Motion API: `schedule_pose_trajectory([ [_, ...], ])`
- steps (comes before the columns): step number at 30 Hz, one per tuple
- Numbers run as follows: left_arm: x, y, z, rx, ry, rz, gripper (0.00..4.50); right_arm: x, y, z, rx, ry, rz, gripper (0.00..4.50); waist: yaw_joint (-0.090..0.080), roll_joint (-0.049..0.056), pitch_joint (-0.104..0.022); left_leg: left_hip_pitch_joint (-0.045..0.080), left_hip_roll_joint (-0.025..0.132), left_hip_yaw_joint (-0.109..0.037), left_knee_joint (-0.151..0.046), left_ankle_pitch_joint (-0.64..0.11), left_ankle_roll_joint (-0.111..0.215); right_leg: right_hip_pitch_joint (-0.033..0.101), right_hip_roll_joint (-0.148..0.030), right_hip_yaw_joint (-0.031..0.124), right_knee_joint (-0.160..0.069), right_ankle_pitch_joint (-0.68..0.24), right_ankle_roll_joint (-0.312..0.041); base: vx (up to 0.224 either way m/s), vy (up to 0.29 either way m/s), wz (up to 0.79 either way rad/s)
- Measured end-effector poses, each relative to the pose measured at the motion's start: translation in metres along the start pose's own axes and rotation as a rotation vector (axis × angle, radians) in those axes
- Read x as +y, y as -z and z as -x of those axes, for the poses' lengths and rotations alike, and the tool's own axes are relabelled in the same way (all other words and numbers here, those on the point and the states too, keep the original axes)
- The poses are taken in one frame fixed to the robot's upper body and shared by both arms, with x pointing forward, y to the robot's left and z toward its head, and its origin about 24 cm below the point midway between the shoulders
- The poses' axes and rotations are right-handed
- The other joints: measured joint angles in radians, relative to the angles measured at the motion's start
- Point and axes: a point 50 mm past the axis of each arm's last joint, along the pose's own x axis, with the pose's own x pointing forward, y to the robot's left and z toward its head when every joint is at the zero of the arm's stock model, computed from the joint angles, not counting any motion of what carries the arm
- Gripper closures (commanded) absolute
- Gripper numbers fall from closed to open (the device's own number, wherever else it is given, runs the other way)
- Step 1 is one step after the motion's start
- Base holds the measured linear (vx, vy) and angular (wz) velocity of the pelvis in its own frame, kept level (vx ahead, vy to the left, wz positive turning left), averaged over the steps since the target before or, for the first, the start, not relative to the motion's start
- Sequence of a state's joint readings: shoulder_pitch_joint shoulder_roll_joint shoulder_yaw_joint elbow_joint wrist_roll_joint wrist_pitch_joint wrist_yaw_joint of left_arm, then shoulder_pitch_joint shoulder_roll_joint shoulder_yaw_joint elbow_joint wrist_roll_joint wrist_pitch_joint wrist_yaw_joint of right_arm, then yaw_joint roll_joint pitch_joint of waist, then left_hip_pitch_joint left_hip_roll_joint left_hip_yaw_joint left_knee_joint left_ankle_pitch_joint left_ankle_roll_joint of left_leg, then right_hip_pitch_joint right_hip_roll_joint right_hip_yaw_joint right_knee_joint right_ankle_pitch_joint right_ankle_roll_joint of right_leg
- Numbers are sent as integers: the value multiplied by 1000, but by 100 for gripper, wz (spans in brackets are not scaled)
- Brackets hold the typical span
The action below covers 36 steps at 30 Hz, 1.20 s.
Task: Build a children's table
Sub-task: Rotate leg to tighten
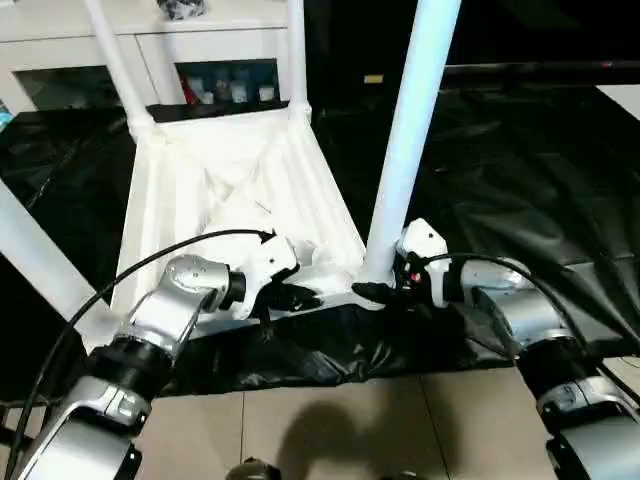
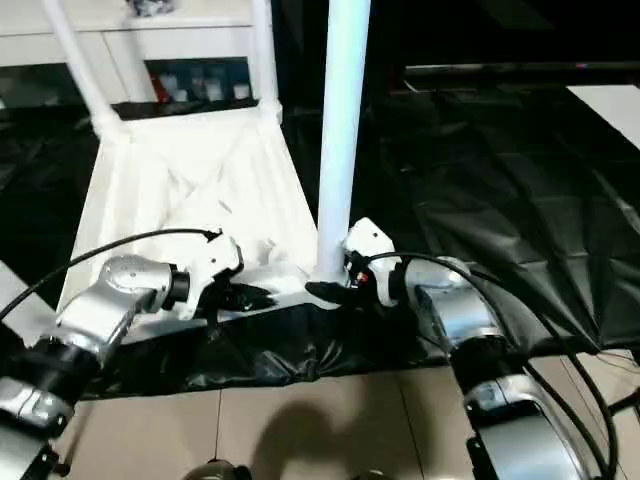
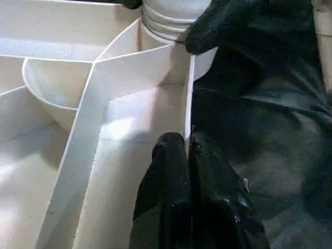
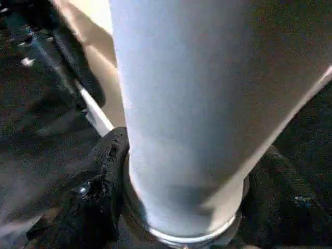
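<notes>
So the tabletop (image 1: 235, 190) is lying upside down on a black sheet (image 1: 520, 180), ribbed underside facing up, and legs are standing in its corner sockets. You can see 2 legs at the far corners, one on the left (image 1: 118, 62) and one on the right (image 1: 297, 55), plus a big near leg (image 1: 408, 130) rising from the near right corner, and another leg (image 1: 40, 262) at the left edge.

Left gripper (image 3: 188, 155) is pinched tight on the tabletop's thin near rim, 1 finger (image 3: 166, 176) inside the wall and the other outside on the sheet side. In the head view it sits at the near edge, a bit left of the near leg.

Right gripper (image 4: 181, 207) is down at the base of the near leg, right where it meets the socket. Its black fingers (image 4: 98, 192) sit on either side of the leg's bottom and look pressed against it, so it's gripping the leg.

Behind the table there's a white cabinet (image 1: 200, 40) with glass doors. Tiled floor (image 1: 330, 430) shows in front of the sheet.
</notes>
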<state>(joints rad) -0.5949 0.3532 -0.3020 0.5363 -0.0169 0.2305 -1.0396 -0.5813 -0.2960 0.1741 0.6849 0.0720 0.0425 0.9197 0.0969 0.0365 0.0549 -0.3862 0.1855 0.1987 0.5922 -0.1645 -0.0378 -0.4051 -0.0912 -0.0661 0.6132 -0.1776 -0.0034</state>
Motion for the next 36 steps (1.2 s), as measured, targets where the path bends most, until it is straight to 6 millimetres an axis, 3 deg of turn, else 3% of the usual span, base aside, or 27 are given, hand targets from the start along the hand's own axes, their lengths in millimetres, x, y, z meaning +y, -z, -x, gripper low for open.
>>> schedule_pose_trajectory([
  [5,-4,-11,-25,-30,-108,28,450,-1,7,-10,-49,285,-96,178,1,-1,-2,2,-1,0,0,0,0,2,-1,1,-1,0,0,0,0,0],
  [11,-7,-15,-38,-35,-178,63,450,4,5,-27,-89,508,-188,178,-9,3,-6,3,-2,0,0,0,0,3,-1,1,-2,-1,1,0,0,0],
  [13,-7,-16,-39,-35,-177,57,450,4,5,-28,-97,518,-198,122,-9,3,-6,3,-2,0,0,0,0,3,-1,1,-3,-1,2,0,0,0],
  [16,-7,-16,-39,-41,-176,35,450,5,4,-28,-109,505,-200,99,-9,3,-6,2,-2,-1,-1,0,0,3,-1,1,-3,-1,1,0,0,0],
  [22,-5,-10,-24,-48,-114,-6,450,6,6,-15,-112,336,-132,78,-10,2,-5,1,-2,-1,-5,0,0,1,-1,0,-3,-1,2,0,0,0],
  [24,-5,-5,-13,-37,-55,-36,450,6,6,-5,-73,191,-34,78,-10,2,-5,-1,-1,0,-6,0,0,-1,0,-1,-3,-2,2,0,0,0],
  [30,-7,5,6,-16,87,-58,450,11,5,12,-14,-120,59,78,16,1,-4,-1,0,0,-4,0,0,-1,0,-1,-3,-3,1,0,0,0],
  [36,-7,10,15,4,159,-70,450,10,-1,14,23,-270,80,115,22,-2,-3,-1,0,0,-1,0,0,1,-1,-1,-2,-2,1,0,0,0],
])
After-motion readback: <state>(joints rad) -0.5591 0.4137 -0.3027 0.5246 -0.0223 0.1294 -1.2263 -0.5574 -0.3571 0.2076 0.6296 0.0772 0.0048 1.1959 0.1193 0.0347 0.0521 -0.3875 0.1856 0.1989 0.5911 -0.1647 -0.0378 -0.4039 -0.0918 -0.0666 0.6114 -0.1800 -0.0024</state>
